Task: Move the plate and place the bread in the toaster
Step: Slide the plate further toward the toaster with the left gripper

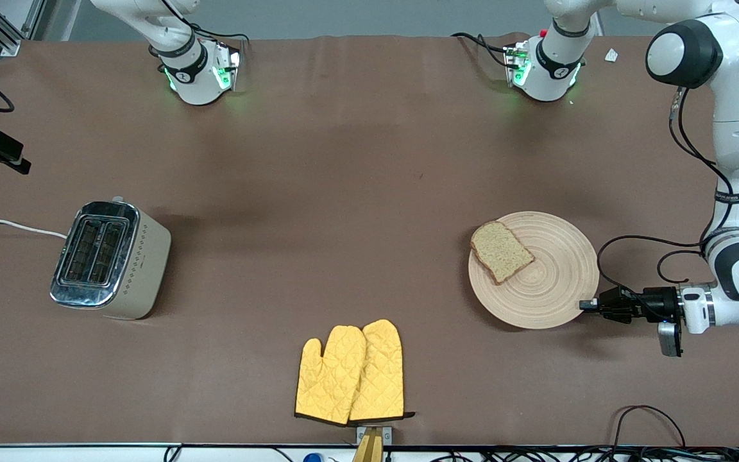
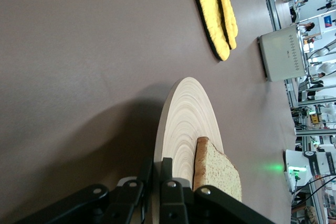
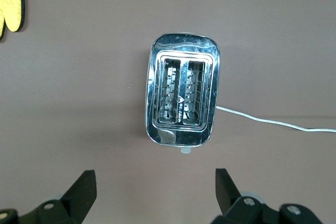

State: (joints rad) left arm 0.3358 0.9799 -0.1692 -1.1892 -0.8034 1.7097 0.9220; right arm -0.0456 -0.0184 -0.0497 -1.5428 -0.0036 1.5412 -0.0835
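Note:
The pale wooden plate [image 1: 549, 282] [image 2: 186, 114] lies toward the left arm's end of the table. The bread [image 1: 501, 251] [image 2: 218, 169] rests on it, at the edge toward the toaster. My left gripper [image 1: 584, 305] [image 2: 159, 169] is shut on the plate's rim, one finger above the rim and one below. The toaster [image 1: 110, 260] [image 3: 182, 95] stands at the right arm's end, both slots empty. In the right wrist view my right gripper [image 3: 155, 182] hangs open high over the toaster with nothing between its fingers.
A pair of yellow oven mitts [image 1: 351, 372] [image 2: 215, 14] lies near the table's front edge, between the toaster and the plate. The toaster's white cord [image 1: 10, 224] runs off toward the table's end. A black cable [image 1: 648, 420] loops near the front edge below the left arm.

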